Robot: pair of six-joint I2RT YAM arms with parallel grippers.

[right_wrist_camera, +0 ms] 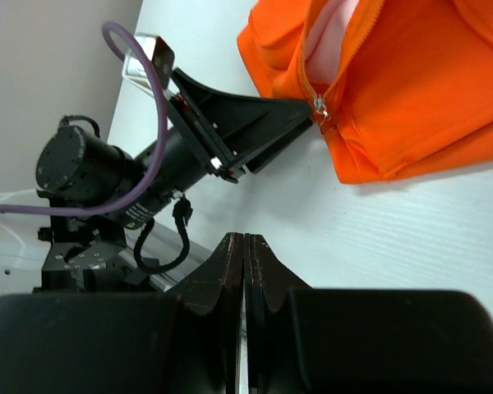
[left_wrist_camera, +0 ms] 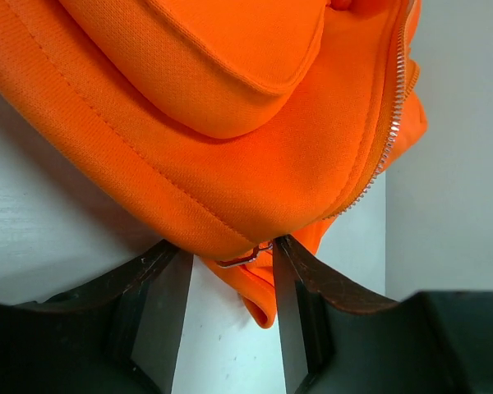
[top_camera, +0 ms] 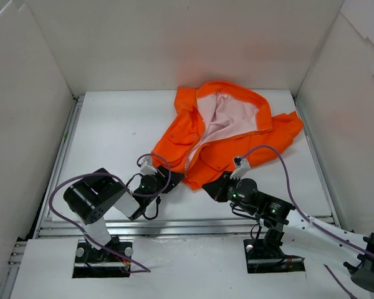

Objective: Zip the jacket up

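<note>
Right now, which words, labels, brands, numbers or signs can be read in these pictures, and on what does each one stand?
None: no text can be read in any view.
The jacket shows only plain orange fabric and pink lining.
The left gripper and the right gripper bear no legible marking.
The table and the walls carry no print.

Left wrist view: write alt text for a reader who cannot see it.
The hem of the orange jacket fills the upper frame, its small metal pull sitting between the open fingers of the left gripper. A pocket lies above it, silver zipper teeth run up the right side, and the white table shows below.
</note>
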